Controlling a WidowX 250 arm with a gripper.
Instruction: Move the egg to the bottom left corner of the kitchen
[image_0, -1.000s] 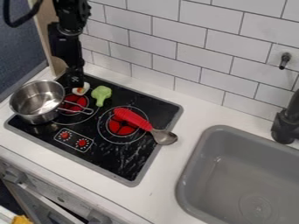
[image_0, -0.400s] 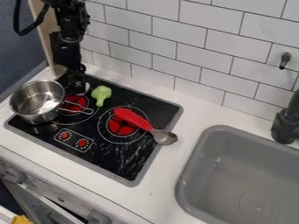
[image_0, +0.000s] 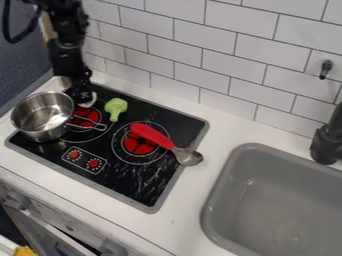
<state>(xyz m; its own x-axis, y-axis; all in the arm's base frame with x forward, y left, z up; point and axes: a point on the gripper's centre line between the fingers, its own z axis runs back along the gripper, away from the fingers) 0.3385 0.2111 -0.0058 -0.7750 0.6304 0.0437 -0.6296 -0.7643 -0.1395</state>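
My gripper (image_0: 83, 98) hangs over the back left part of the stove, between the metal pot and the green broccoli-like toy. Right at its tip is the egg (image_0: 89, 102), of which a white edge shows on the right side. The gripper covers the rest of the egg, and whether the two are touching cannot be made out.
A metal pot (image_0: 41, 117) stands on the stove's left edge, its handle pointing right. The green toy (image_0: 115, 108) lies just right of the gripper. A red-handled spoon (image_0: 157, 139) crosses the right burner. The grey sink (image_0: 224, 187) is at the right.
The gripper first came further down over the egg, then shifted slightly left and tilted. The egg's visible part has shrunk and sits a little left of its earlier place.
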